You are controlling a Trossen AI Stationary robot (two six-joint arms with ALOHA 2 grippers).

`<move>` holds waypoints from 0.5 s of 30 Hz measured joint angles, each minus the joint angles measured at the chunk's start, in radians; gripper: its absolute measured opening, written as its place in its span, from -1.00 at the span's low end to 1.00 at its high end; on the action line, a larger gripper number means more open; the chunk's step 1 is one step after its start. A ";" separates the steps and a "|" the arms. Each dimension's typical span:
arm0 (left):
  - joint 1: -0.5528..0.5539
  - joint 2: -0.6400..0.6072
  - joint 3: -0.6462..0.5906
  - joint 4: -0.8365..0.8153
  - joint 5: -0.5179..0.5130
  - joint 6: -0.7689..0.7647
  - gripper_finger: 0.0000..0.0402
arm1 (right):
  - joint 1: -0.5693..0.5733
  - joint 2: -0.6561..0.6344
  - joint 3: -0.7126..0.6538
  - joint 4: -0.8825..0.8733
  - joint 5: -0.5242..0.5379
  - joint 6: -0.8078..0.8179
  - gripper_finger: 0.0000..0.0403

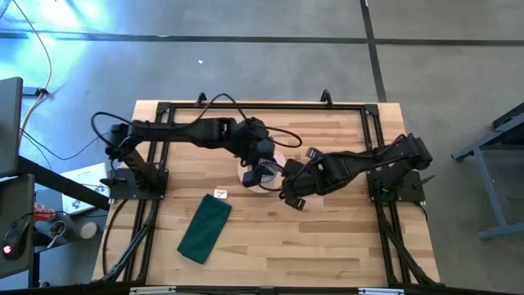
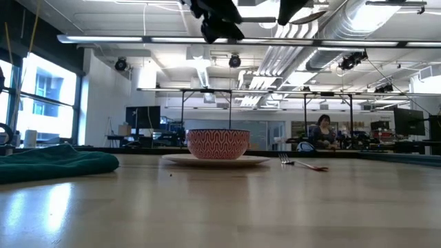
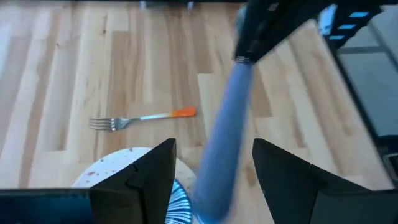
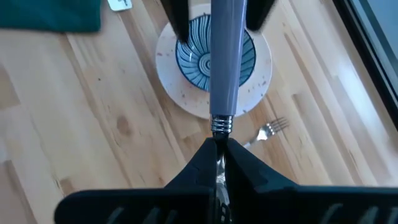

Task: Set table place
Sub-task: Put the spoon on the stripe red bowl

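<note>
Right pincer pinching spoon above bowl on plate; left pincer spread.

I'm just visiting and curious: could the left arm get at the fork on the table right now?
Probably yes. The left gripper is open and empty above the bowl, and the fork lies bare on the table beside the plate. The spoon in the right gripper crosses nearby, though.

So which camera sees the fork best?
The left wrist view: the whole fork lies clear on the table, orange handle and tines. The right wrist view shows only its tines. The low view shows it small and side-on. In the high view, the arms hide it.
</note>
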 joint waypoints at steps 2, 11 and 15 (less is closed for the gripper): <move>0.000 0.008 0.000 0.000 -0.012 0.004 0.02 | -0.005 0.000 0.000 0.015 -0.002 -0.021 -1.00; 0.000 0.009 0.023 0.025 -0.010 -0.004 0.02 | -0.027 0.000 0.000 0.031 -0.031 -0.070 -1.00; 0.000 0.002 0.067 0.008 -0.006 0.010 0.02 | -0.038 0.000 0.000 0.033 -0.042 -0.083 -1.00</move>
